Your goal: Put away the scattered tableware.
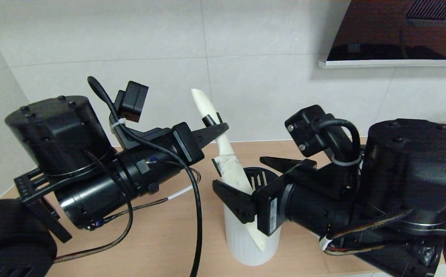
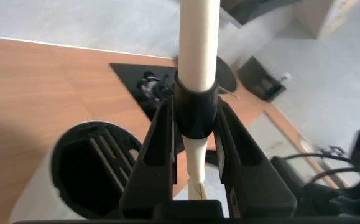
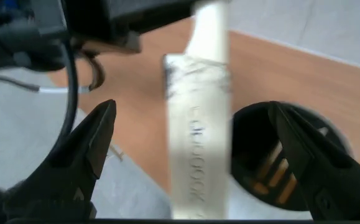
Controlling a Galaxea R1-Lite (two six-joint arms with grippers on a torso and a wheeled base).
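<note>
Clenched on the cream handle of a white, marble-patterned knife (image 1: pixel 228 161), the left end effector (image 1: pixel 217 129) holds it tilted, blade down, just beside the mouth of a white ribbed cylindrical utensil holder (image 1: pixel 238 248). The right end effector (image 1: pixel 239 172) is spread wide, its fingers flanking the blade. The holder stands on the light wooden surface (image 1: pixel 161 238).

Left arm (image 1: pixel 72 154), right arm (image 1: pixel 400 181) matte black, cylindrical joints, screw heads; black cable (image 1: pixel 197 215), white zip tie (image 1: pixel 118 122)
</note>
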